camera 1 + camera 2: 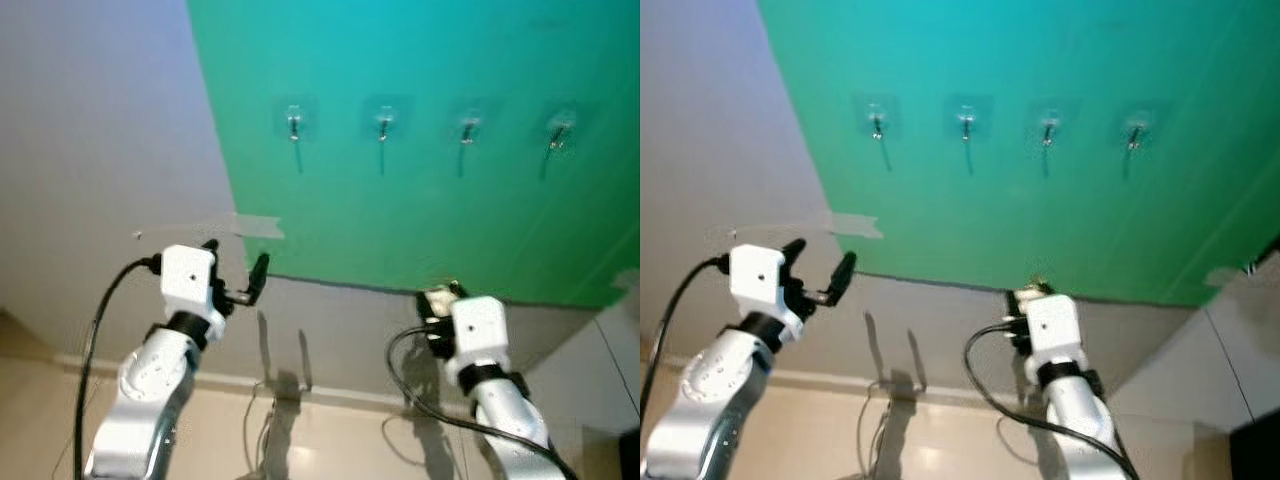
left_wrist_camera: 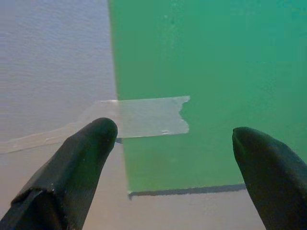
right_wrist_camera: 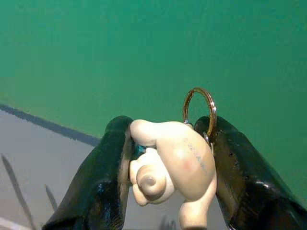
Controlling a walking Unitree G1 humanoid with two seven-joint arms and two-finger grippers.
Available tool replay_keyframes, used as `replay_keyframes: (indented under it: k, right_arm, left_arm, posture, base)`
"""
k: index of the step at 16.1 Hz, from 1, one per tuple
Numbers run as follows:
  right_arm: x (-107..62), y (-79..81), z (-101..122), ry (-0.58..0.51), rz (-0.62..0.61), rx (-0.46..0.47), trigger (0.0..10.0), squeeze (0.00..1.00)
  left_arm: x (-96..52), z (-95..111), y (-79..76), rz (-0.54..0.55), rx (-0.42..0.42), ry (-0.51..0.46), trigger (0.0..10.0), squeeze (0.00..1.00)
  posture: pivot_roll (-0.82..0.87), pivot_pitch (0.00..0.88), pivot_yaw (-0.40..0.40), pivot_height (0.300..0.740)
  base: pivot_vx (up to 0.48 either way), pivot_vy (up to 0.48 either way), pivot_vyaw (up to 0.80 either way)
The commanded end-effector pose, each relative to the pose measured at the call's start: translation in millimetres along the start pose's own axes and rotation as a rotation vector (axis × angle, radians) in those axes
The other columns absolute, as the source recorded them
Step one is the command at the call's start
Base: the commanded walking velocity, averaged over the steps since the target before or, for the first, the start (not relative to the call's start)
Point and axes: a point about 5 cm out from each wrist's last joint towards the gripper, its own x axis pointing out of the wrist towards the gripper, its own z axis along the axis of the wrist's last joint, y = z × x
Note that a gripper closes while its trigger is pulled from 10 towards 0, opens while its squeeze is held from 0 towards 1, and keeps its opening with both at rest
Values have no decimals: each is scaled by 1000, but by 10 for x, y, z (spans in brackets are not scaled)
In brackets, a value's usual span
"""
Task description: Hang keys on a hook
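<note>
The right end effector (image 3: 165, 167) holds the keys (image 3: 172, 167) pinched by their cream figure, probably light and smooth, so the stiff ring (image 3: 199, 109) above its fingertips stays free for a hook (image 1: 468, 130) higher up.

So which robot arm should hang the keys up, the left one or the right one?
The right one. The right gripper is already shut on the keyring with its cream charm, below the hooks on the green sheet. The left gripper is open and holds nothing.
</note>
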Motion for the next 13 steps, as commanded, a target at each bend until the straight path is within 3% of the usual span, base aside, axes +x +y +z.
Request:
replay_keyframes:
  k: [1, 5, 8, 11, 12, 13]
  right_arm:
    - [14, -57, 55, -11, -17, -17, 10000, 0]
    - [75, -55, 56, 4, -1, -59, 10000, 0]
    - [116, -51, 92, 3, 21, -53, 10000, 0]
    - [221, -26, 377, -96, 82, -89, 10000, 0]
    - [266, -24, 442, -112, 106, -97, 10000, 0]
    - [394, -22, 618, -156, 167, -129, 10000, 0]
  left_arm:
    - [18, 3, -46, -16, -7, 1, 10000, 0]
    - [28, -17, -68, -33, 9, 8, 10000, 0]
    - [34, -34, -70, -22, -2, 11, 10000, 0]
    - [56, 46, -129, -73, 36, -24, 10000, 0]
    - [71, 82, -176, -114, 53, -41, 10000, 0]
    - [125, 146, -318, -218, 103, -70, 10000, 0]
  posture:
    - [-31, 0, 34, 740]
    - [-19, 0, 20, 740]
    - [-12, 0, 14, 740]
    - [-9, 0, 13, 740]
    - [-6, 0, 10, 740]
    - [-12, 0, 7, 740]
  base:
    - [0, -458, 763]
    - [0, -458, 769]
    - [0, -461, 0]
    - [0, 0, 0]
    - [0, 0, 0]
    - [0, 0, 0]
